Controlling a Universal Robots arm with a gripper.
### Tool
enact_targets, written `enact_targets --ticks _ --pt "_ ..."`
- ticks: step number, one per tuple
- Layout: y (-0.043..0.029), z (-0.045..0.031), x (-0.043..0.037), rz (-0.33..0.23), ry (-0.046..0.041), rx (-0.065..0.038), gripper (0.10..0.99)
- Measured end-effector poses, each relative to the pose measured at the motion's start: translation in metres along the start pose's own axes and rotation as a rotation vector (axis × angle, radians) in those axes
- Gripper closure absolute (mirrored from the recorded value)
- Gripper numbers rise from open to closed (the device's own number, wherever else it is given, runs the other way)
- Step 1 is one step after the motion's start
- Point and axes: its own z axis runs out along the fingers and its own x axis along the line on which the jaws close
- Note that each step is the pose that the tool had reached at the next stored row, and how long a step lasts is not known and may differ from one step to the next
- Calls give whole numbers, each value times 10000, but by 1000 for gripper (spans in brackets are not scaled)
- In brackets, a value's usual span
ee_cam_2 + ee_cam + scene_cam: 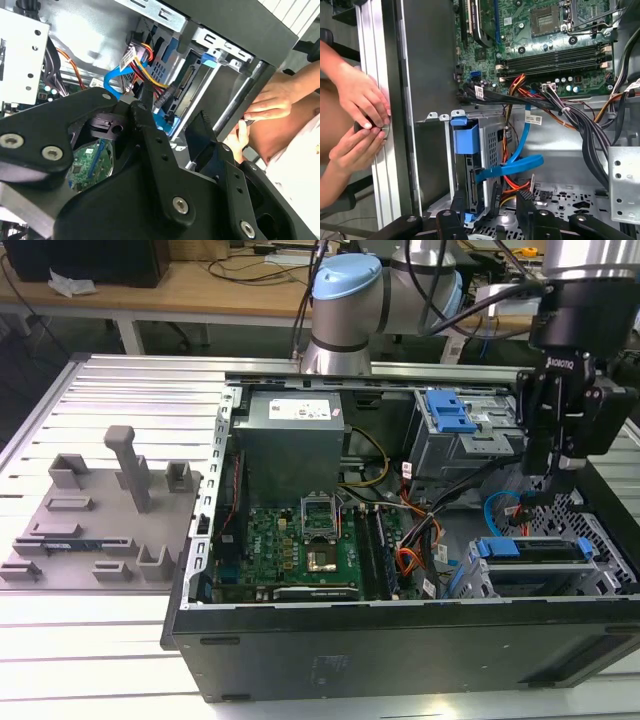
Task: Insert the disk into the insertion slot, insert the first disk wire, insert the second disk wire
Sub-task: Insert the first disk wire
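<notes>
Slatted metal table [120,380] holds the computer case [400,640], claw [511,193] apparently open near the disk [472,185].

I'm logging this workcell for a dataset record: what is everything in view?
computer case: one, black, open, on the table
table: one, silver, under the case
motherboard: one, green, inside the case
power supply: one, grey, beside the motherboard
insertion slot: one, grey, case corner, exterior view's right
taller bay: one, grey with blue latch, beside the slot
cable: one, blue, by the slot
fixture tray: one, grey, exterior view's left
person's hands: two, at the case's edge
robot arm: one, silver and blue, behind the case
claw: one, black, open, near the slot
</notes>
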Motion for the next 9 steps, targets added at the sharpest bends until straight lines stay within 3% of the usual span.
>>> enact_targets --ticks 5,7,8,9 --pt "-4 65 -32 -2 55 6 557" --pt "-11 86 -43 0 108 15 573" --pt "-15 98 -52 2 139 24 647" --pt "-17 102 -62 8 195 40 647"
